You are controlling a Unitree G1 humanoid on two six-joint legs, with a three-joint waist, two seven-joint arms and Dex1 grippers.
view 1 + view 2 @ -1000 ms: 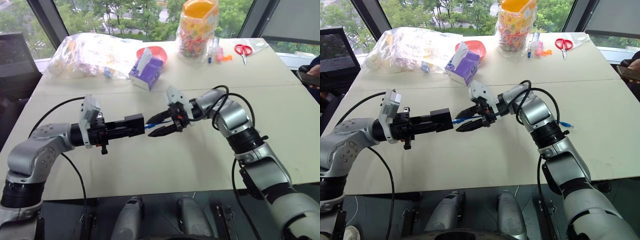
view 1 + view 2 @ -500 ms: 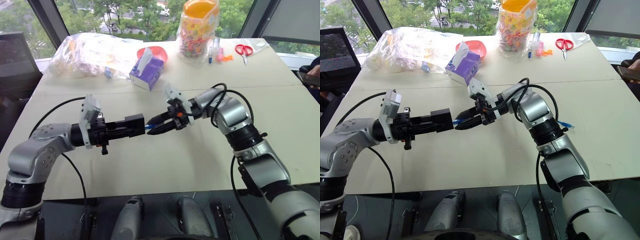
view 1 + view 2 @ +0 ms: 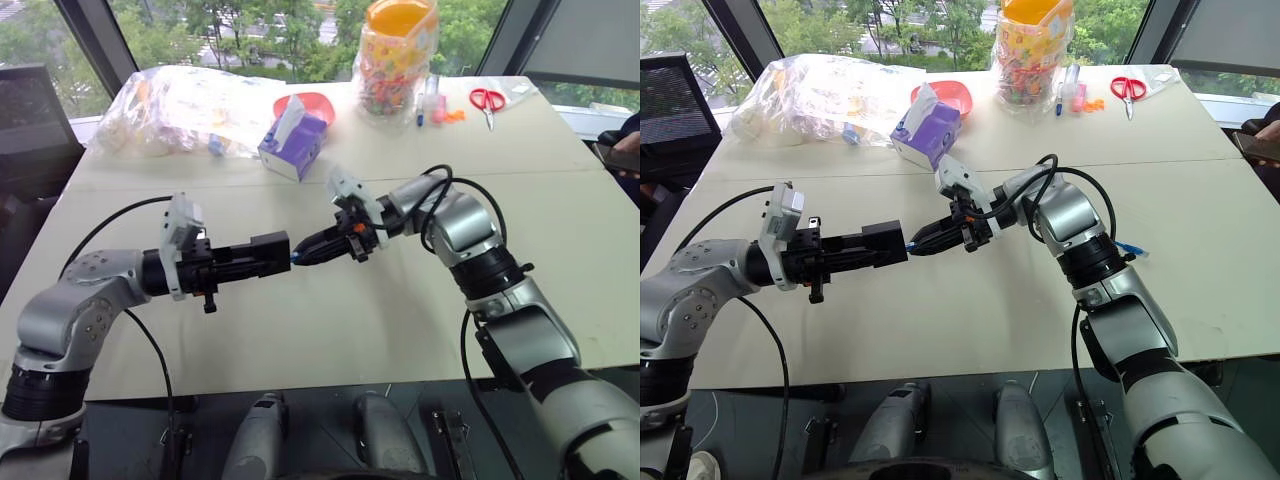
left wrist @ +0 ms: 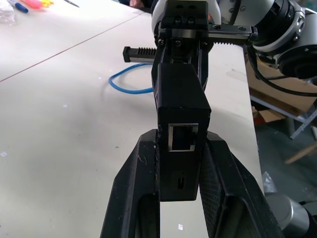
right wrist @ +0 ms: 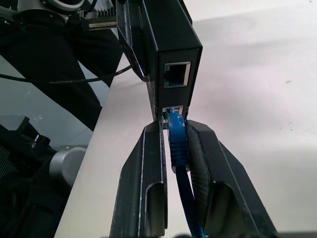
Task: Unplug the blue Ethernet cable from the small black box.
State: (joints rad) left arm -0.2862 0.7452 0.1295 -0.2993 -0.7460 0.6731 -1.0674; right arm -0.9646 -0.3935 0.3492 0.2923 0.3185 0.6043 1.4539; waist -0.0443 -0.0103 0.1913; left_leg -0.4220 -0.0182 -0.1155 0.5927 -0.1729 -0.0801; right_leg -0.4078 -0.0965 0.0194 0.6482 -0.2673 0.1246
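Centrally: blue Ethernet cable point(image 5: 177, 144) plugged into small black box point(image 3: 268, 247), above a beige table point(image 3: 330, 320).
Left gripper point(image 4: 179, 163) clamps the box; right gripper point(image 5: 174, 144), at its 3 o'clock, pinches the plug. Tissue box point(image 3: 293, 140) at 12 o'clock; near table edge bare.

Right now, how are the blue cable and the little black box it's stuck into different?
The blue Ethernet cable is thin, bright and bendy; the small black box is a dark, blocky, stiff thing. The cable's plug is pinched by the right gripper, while the box sits clamped in the left gripper. The box has an empty port; the cable fills another. Both are held above the table.
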